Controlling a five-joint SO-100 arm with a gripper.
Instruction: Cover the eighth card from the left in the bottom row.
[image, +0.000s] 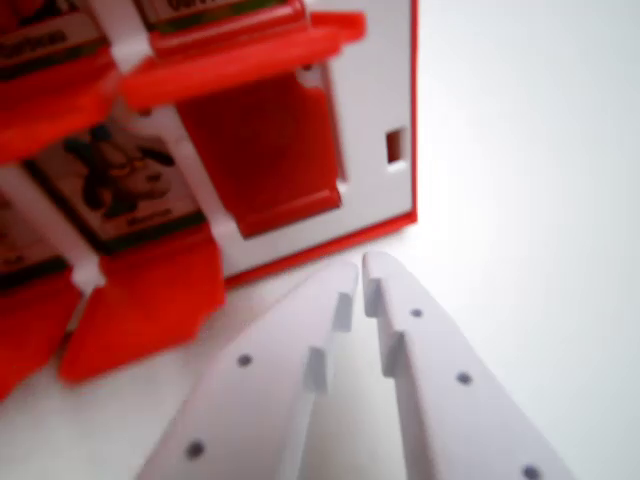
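Note:
A red game board (385, 215) with a white frame fills the upper left of the wrist view, blurred by closeness. One slot shows a picture card (120, 180) with a dark figure. To its right, the last slot before the board's edge shows only a plain red panel (265, 150). Red flaps (150, 300) jut out below the picture card, and another red flap (230, 55) juts from the row above. My white gripper (361, 270) sits just off the board's lower right corner. Its tips almost touch, with nothing between them and a small gap to the board's edge.
A plain white tabletop (530, 150) spreads to the right of the board and under the gripper. A small red square notch (395, 145) marks the board's white right frame. More cards (40, 45) are partly visible at the top left.

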